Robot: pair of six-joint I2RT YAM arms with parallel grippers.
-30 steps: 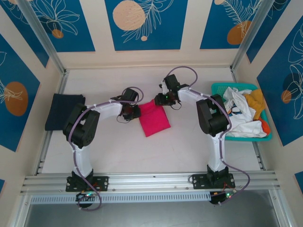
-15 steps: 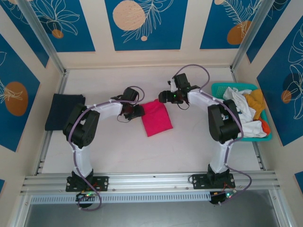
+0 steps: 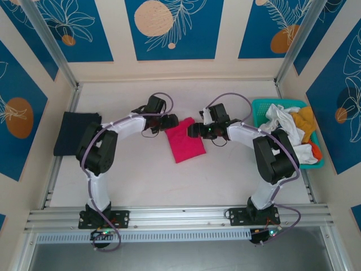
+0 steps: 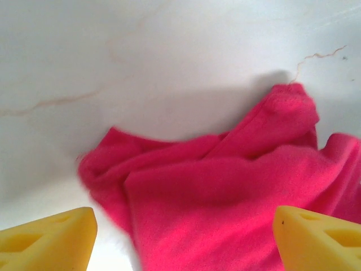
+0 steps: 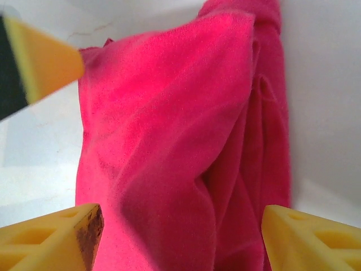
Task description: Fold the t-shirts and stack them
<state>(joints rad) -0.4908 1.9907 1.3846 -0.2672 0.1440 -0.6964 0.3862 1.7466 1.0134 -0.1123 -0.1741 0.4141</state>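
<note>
I see left fingers (image 4: 48,237) and right fingers (image 5: 304,231) spread wide, holding nothing, over a soft, creased, roughly rectangular pink shirt (image 3: 184,141).

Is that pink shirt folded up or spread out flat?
Folded: the pink shirt lies as a small compact rectangle, and the wrist views show overlapping layers, a bit rumpled.

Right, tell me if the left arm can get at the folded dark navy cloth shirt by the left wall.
Probably yes: the dark navy cloth shirt lies on that arm's side across bare white table, and the left hand is open.
</note>
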